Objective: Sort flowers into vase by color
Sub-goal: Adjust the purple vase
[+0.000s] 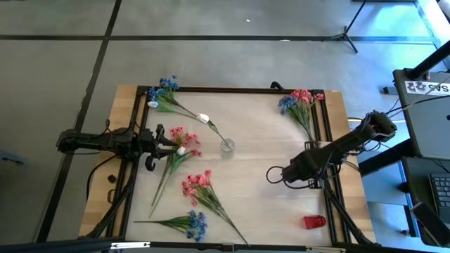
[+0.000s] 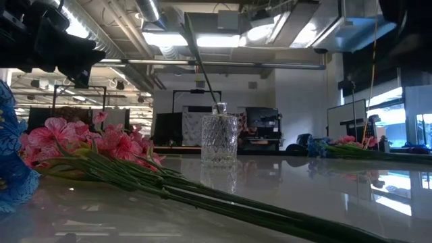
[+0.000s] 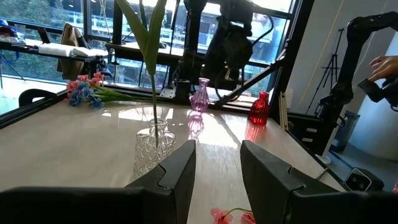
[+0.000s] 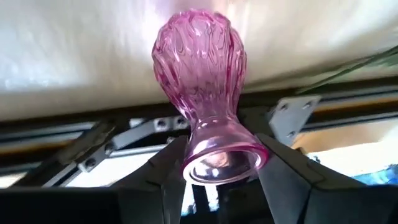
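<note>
Right jaws (image 4: 214, 180) grip pink vase (image 4: 205, 81), its base hidden; left jaws (image 3: 217, 165) parted, empty.

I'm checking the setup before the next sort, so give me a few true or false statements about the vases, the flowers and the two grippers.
1. The clear cut-glass vase holds a white-budded stem. True.
2. The right gripper is closed on the neck of a pink ribbed glass vase. True.
3. The small red glass vase is lying inside the left gripper. False: it sits on the table near the right arm.
4. Every flower is already in a vase. False: pink sprigs and blue sprigs lie on the table.
</note>
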Controlling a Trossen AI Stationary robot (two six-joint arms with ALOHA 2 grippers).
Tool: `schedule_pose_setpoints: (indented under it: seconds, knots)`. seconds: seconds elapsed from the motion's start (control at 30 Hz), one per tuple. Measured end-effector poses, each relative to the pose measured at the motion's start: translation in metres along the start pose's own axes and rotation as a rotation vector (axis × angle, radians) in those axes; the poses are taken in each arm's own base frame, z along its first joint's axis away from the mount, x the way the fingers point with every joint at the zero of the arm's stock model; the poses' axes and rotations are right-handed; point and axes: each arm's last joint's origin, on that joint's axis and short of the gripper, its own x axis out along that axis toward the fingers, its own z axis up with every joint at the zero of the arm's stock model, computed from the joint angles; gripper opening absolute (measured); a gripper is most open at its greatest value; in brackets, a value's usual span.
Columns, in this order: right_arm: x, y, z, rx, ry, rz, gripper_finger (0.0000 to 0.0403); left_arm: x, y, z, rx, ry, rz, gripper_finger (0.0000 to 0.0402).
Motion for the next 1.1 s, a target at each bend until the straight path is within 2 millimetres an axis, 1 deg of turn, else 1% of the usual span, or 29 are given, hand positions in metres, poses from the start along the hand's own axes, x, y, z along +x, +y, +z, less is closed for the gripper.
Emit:
schedule_pose_setpoints:
  seconds: [0.1, 0.2, 0.4, 0.5, 0.63, 0.87, 1.1]
  knots:
    - [-0.009, -0.001, 0.002, -0.003, -0.069, -0.057, 0.0176, 0.0, 0.0, 0.0, 0.0, 0.0, 0.0, 0.0124]
    - [-0.014, -0.007, 0.007, -0.013, -0.102, -0.1, 0.0176, 0.0, 0.0, 0.0, 0.0, 0.0, 0.0, 0.0124]
    - [-0.018, -0.034, 0.023, -0.031, -0.097, -0.146, 0.0176, 0.0, 0.0, 0.0, 0.0, 0.0, 0.0, 0.0124]
    - [-0.017, -0.048, 0.028, -0.045, -0.066, -0.13, 0.0176, 0.0, 0.0, 0.0, 0.0, 0.0, 0.0, 0.0124]
    - [-0.014, -0.06, 0.035, -0.033, -0.038, -0.107, 0.0176, 0.0, 0.0, 0.0, 0.0, 0.0, 0.0, 0.0124]
    - [-0.01, -0.059, 0.045, -0.057, -0.033, -0.099, 0.0176, 0.0, 0.0, 0.0, 0.0, 0.0, 0.0, 0.0124]
    - [-0.01, -0.059, 0.047, -0.051, -0.058, -0.096, 0.0179, 0.0, 0.0, 0.0, 0.0, 0.0, 0.0, 0.0124]
